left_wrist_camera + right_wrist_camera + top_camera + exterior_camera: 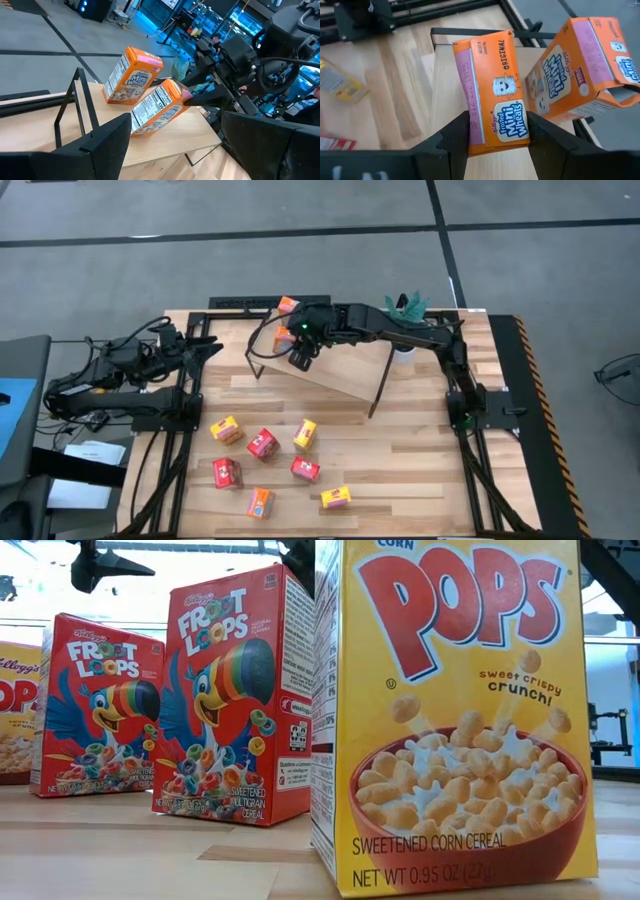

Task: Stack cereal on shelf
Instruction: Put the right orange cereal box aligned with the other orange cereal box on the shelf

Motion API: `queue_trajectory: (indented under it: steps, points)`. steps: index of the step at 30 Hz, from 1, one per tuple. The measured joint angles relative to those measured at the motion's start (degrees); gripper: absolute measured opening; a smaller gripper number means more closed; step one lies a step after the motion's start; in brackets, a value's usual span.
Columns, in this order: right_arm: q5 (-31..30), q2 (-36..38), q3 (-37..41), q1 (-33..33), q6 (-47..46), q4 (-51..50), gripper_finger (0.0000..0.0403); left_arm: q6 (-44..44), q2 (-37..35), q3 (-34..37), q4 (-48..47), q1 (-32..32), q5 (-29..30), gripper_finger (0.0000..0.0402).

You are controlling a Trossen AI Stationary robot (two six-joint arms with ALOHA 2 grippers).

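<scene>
The right gripper [499,135] is clamped on an orange box [492,92], tilted over the shelf [335,375] at the table's 12 o'clock, beside another box [580,70]; next, I judge, lower, level, release; left gripper [170,145] waits apart at 9 o'clock.

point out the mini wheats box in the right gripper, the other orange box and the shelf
held Mini-Wheats box [495,95], right wrist view, printed top face
second orange box [580,75], right wrist view, front face
shelf [445,100], right wrist view, bare board
</scene>
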State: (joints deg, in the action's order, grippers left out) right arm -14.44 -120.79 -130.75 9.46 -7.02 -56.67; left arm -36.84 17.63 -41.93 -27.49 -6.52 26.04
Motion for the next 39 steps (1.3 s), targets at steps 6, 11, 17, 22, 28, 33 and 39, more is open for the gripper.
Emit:
queue_trajectory:
  steps: [6, 11, 17, 22, 28, 33, 39]
  points:
    - [-1.97, -0.11, -1.7, 0.55, 1.07, -0.61, 0.0197, -0.02, 0.0, 0.0, -0.04, 0.0, 0.15, 0.03]
    - [-2.03, -0.11, -1.74, 0.89, 1.07, -1.14, 0.0193, -0.03, 0.0, 0.0, -0.04, 0.0, 0.26, 0.03]
    - [-1.79, -0.11, -1.76, 1.16, 1.03, -2.33, 0.0205, -0.04, 0.0, 0.0, -0.04, 0.0, 0.28, 0.03]
    - [-1.79, -0.09, -1.76, 1.6, 1.0, -2.15, 0.0208, -0.04, 0.0, 0.0, -0.04, 0.0, 0.31, 0.03]
    - [-0.62, -0.07, -1.76, 1.95, 0.85, -1.83, 0.021, 0.01, 0.0, 0.0, -0.04, 0.0, 0.31, 0.03]
    - [-0.48, -0.34, -1.85, 2.07, -0.05, -1.14, 0.0234, 0.31, 0.0, 0.0, -0.04, 0.0, 0.31, 0.03]
    - [-0.28, -0.37, -1.85, 2.34, -0.03, -0.93, 0.0241, 0.37, 0.0, 0.0, -0.06, 0.0, 0.31, 0.03]
